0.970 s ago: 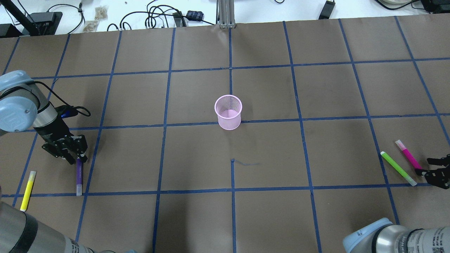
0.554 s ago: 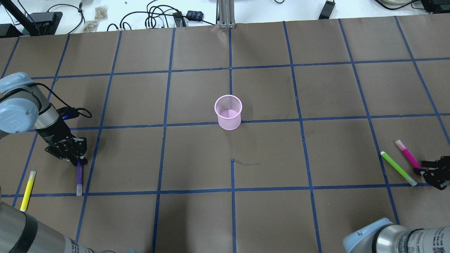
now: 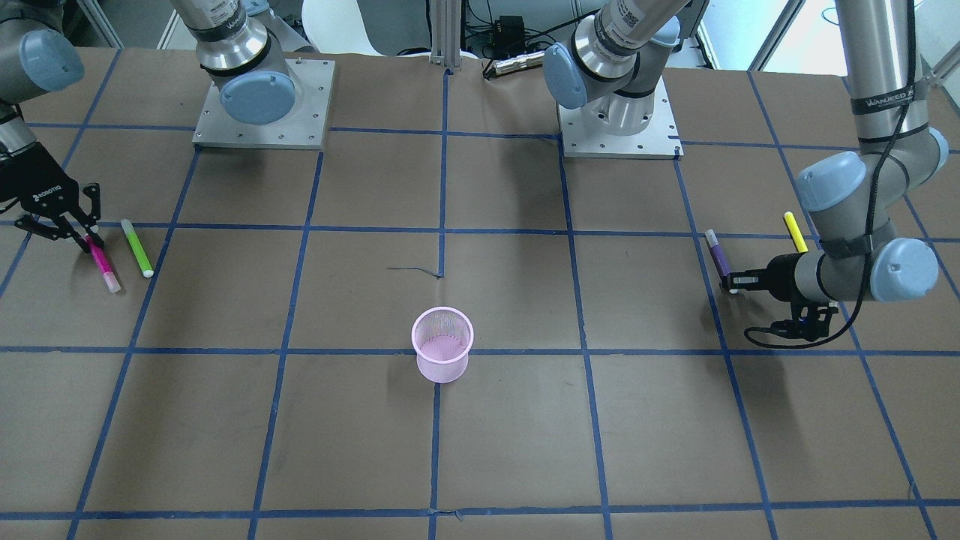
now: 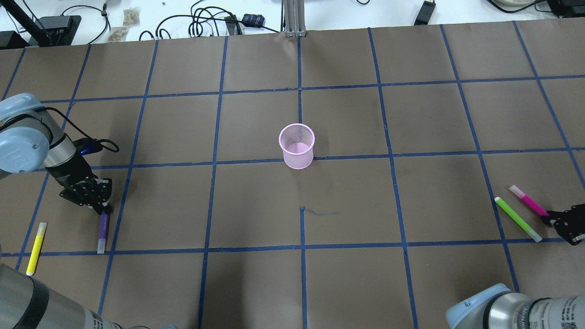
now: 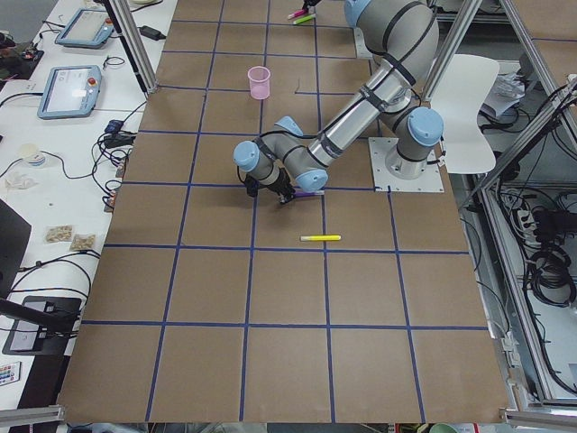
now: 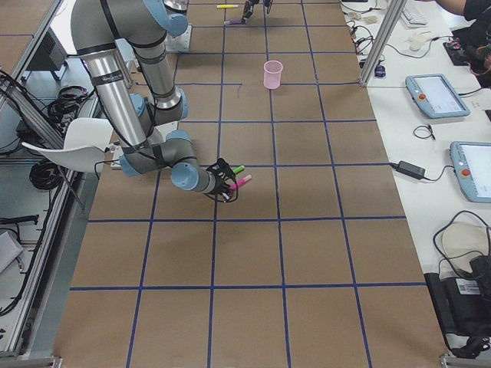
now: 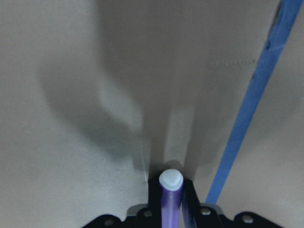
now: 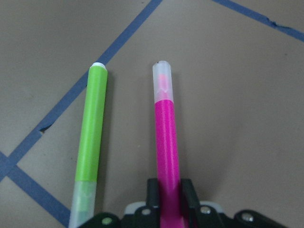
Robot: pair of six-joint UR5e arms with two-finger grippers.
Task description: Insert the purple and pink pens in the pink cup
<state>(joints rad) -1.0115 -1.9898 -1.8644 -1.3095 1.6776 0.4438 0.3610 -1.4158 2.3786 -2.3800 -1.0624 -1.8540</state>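
The pink mesh cup (image 4: 297, 146) stands upright at the table's middle and also shows in the front view (image 3: 442, 345). My left gripper (image 4: 104, 210) is shut on one end of the purple pen (image 4: 103, 230). In the left wrist view the pen (image 7: 170, 199) sits between the fingers, low over the table. My right gripper (image 4: 550, 221) is shut on the near end of the pink pen (image 4: 528, 204). The right wrist view shows the pink pen (image 8: 167, 142) clamped between the fingers.
A green pen (image 4: 518, 219) lies just beside the pink pen and also shows in the right wrist view (image 8: 90, 142). A yellow pen (image 4: 35, 248) lies near the purple pen at the table's left. Cables and boxes lie beyond the far edge.
Both grippers have closed, the left on the purple pen and the right on the pink pen. The pink pen has turned slightly and the purple pen has shifted a little.
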